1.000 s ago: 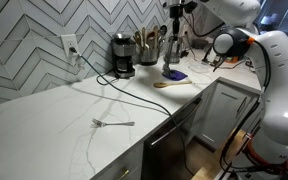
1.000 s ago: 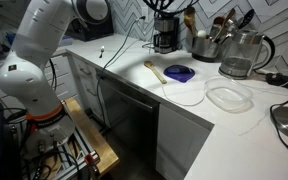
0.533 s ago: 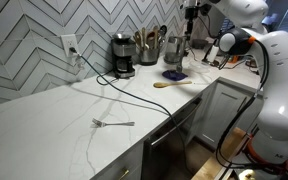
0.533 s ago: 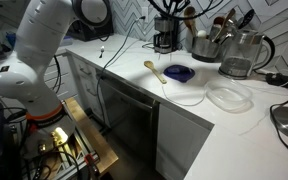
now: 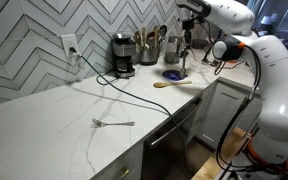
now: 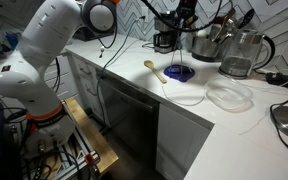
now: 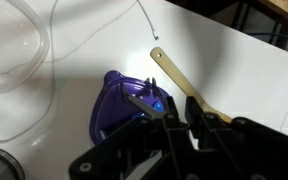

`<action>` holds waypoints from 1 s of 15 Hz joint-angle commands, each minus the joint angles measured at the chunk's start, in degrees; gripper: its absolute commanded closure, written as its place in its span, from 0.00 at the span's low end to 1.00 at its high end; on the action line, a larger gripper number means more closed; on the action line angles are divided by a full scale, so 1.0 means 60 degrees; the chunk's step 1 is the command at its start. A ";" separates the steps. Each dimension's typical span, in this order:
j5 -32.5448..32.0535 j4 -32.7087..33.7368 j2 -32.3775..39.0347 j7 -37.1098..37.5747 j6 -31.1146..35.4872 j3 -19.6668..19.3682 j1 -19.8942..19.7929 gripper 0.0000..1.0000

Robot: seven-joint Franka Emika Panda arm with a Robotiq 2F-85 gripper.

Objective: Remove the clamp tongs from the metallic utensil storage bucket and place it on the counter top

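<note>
The metallic utensil storage bucket point(image 5: 148, 48) stands by the tiled wall next to the black coffee maker point(image 5: 122, 55), with utensil handles sticking out; it also shows in an exterior view point(image 6: 205, 46). My gripper point(image 5: 185, 32) point(image 6: 181, 22) is to the right of the bucket and shut on the clamp tongs point(image 5: 184, 58) point(image 6: 179, 55), which hang straight down. Their lower end is just over a purple dish point(image 5: 174, 74) point(image 6: 181, 72) on the white counter top point(image 5: 44, 120). In the wrist view the gripper point(image 7: 174, 122) is above the purple dish point(image 7: 119, 100), with a grey tong arm point(image 7: 142, 106) between the fingers.
A wooden spoon point(image 5: 174, 84) point(image 7: 184, 82) lies beside the purple dish. A glass kettle point(image 6: 239, 55) and a clear container point(image 6: 228, 96) are close by. A fork point(image 5: 114, 123) and a black cable point(image 5: 124, 90) lie further along the counter. The counter edge drops to cabinets.
My gripper has moved down and sideways with the tongs in it, and holds them over the purple dish.
</note>
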 commanded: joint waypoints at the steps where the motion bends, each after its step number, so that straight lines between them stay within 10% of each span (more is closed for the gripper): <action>1: -0.0507 0.0008 0.0376 0.0445 0.0110 -0.0235 0.0329 0.96; 15: -0.0169 0.0111 0.1009 0.1190 0.0745 0.0187 0.0798 0.96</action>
